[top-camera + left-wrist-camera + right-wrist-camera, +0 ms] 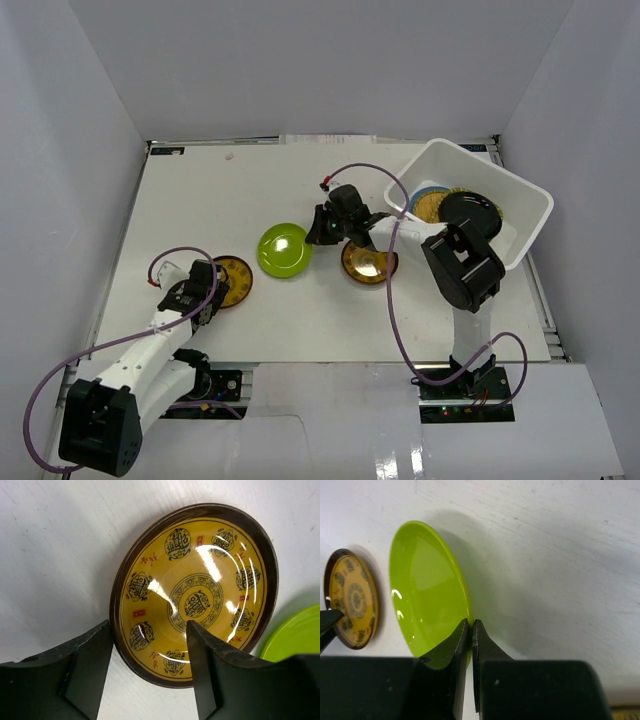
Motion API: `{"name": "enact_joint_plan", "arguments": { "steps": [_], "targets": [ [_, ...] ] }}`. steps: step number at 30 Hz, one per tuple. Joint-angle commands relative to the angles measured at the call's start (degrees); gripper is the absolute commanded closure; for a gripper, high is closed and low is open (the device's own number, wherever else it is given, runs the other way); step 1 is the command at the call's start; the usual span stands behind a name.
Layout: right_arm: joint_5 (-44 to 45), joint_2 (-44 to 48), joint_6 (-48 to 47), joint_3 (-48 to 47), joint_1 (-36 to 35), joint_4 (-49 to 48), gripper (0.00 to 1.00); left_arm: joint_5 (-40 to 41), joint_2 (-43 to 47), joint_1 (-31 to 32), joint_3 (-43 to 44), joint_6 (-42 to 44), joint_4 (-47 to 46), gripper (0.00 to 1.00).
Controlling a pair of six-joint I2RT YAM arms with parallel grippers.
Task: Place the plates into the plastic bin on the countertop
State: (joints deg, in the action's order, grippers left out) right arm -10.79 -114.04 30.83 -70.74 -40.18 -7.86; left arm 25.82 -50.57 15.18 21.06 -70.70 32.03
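Left claw point(150, 626): jaws apart, straddling the near rim of a gold plate point(197, 592), not yet clamped.
Gold plate: flat on the desk point(200, 200), at 2 o'clock from that claw, with open desk all round.
Lime green plate point(427, 595): mid-desk, with its 3 o'clock rim in the right claw.
Right claw point(470, 625): jaws together, pinching that thin rim.
Second gold plate point(368, 263): at 5 o'clock from the right claw, close by.
Plastic bin point(520, 235): at 3 o'clock from the right claw, which is the nearer arm. The bin's near wall must be cleared.
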Motion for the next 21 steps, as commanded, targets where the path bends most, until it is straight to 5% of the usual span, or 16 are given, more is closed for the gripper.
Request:
{"name": "enact_joint_plan", "arguments": {
  "steps": [1,6,11,15,21],
  "targets": [
    [5.1,11.8,-0.9,0.4,0.7,-3.7,0.92,-1.3,-0.8,-0.6,-2.7,2.1,-4.2,0.37],
    [8.0,23.8,-3.5,-0.3,6.9,0.2,0.92,-0.4,-0.8,-0.7,-3.0,4.8,-6.6,0.62],
    [8.4,37.0,-4.3,6.3,26.3,6.7,0.92,-0.9,1.3,-1.0,-4.9,8.6,-11.2,1.00],
    [10.4,43.1,-5.3,13.6,42.3,10.8,0.92,-6.3,3.0,-1.1,-3.8,13.5,-14.9,1.00],
    [19.6,46.7,-4.8,22.7,51.1,10.6,0.92,-14.6,9.7,-1.1,5.4,20.7,-15.4,1.00]
  ]
}}
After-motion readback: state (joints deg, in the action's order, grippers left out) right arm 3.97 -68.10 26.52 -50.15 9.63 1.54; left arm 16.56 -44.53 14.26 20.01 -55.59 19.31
